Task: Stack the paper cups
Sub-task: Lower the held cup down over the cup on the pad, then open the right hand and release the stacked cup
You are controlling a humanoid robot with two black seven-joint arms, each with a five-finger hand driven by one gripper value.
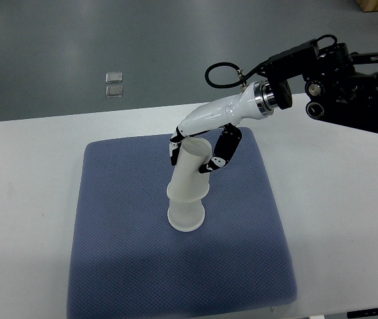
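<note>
Here robot hand [198, 149] grips tilted white paper cups [189, 189] (stacked)

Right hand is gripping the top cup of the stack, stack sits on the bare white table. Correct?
Not quite. The right hand does grip the top cup, tilted on the lower cup, but the stack sits on the blue mat, not directly on the white table. The top view shows it.

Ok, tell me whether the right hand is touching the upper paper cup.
Touching: the top view shows the right hand with fingers wrapped around the upper paper cup.
</note>
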